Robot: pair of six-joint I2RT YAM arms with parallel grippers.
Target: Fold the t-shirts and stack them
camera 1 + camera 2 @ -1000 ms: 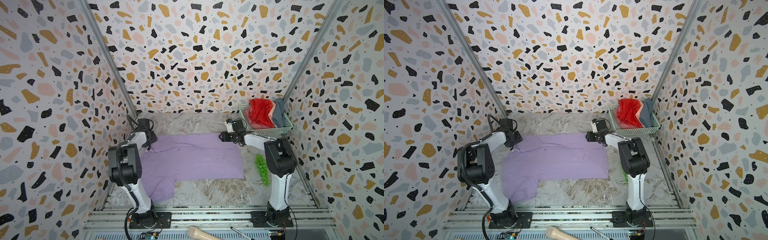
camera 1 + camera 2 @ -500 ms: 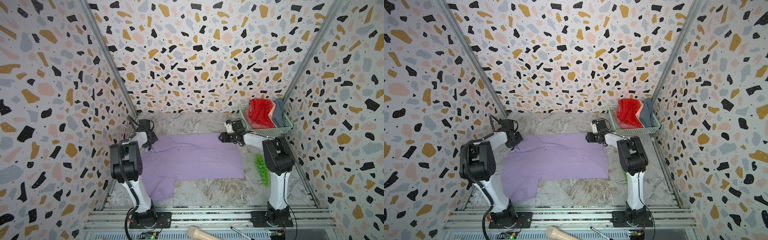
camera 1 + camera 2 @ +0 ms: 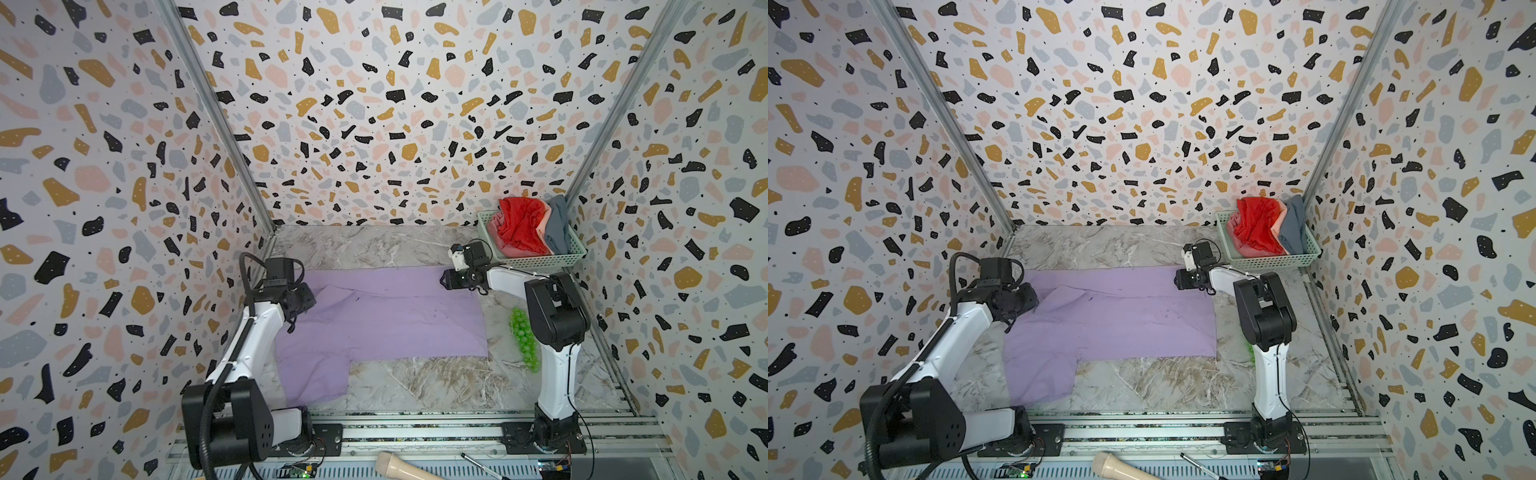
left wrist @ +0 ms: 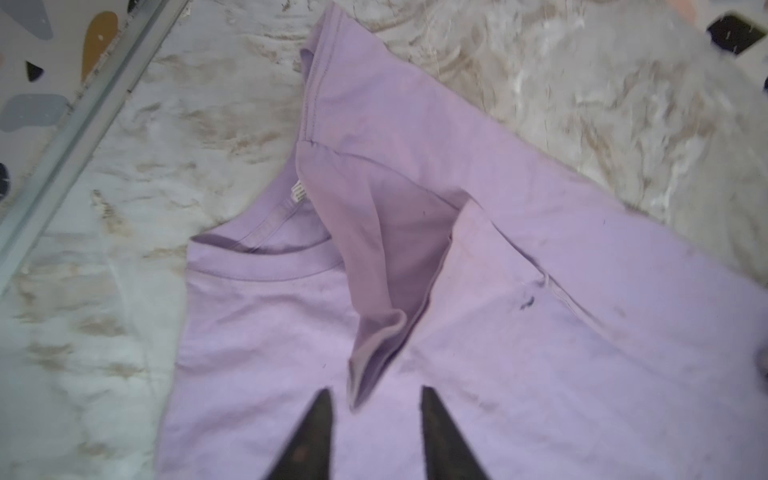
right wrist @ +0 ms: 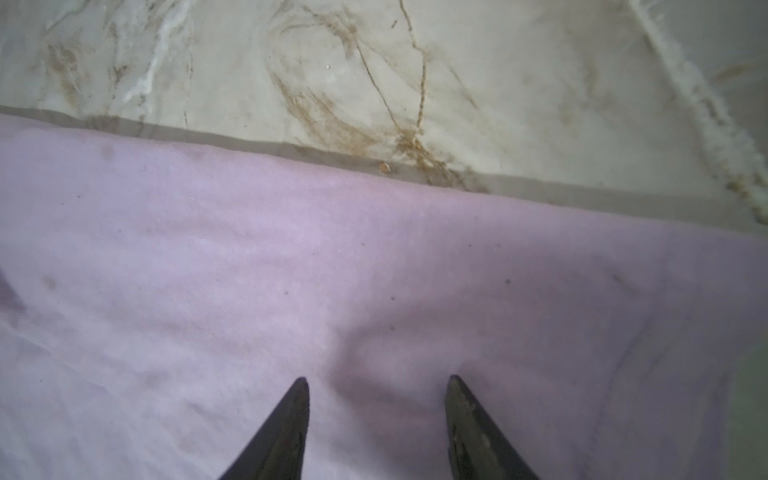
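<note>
Cloth of the plain lavender-purple short-sleeved t-shirt (image 3: 386, 320) lies spread across the middle of the grey-veined marble bench (image 3: 415, 386). Its collar is toward the left arm and one sleeve sticks out toward the front rail. No sleeve shows beyond the back edge, so that one looks already turned in over the body. The left gripper (image 3: 305, 297) hangs over the shoulder by the collar, and the right gripper (image 3: 446, 279) over the shirt's far right corner.

Against the pictures from a second ago, the left arm has drawn back toward its base, its elbow now low by the front rail. Its gripper has come off the far left corner onto the shoulder. The shirt's outline and the right arm have hardly shifted. That reads as a pinch just let go: one small adjustment is done, while the near sleeve and the body folds are yet to come.

The left wrist view adds detail the top views lack. The jaws stand partway open and hold nothing, just short of a raised ridge of doubled cloth running from beside the collar, its white label and a stitched sleeve hem. The right wrist view shows that gripper's jaws about half open over slightly puckered cloth and gripping nothing, with the shirt's straight edge on the marble beyond.

Only the top views show the pale green mesh plastic basket (image 3: 536, 262) in the far right corner. It holds the bright red t-shirt (image 3: 521, 224), the salmon pink t-shirt (image 3: 493, 227) and the blue-grey t-shirt (image 3: 559, 226), all bunched and unfolded. They also show a string of bright green beads (image 3: 523, 340) on the bench beside the right arm.
</note>
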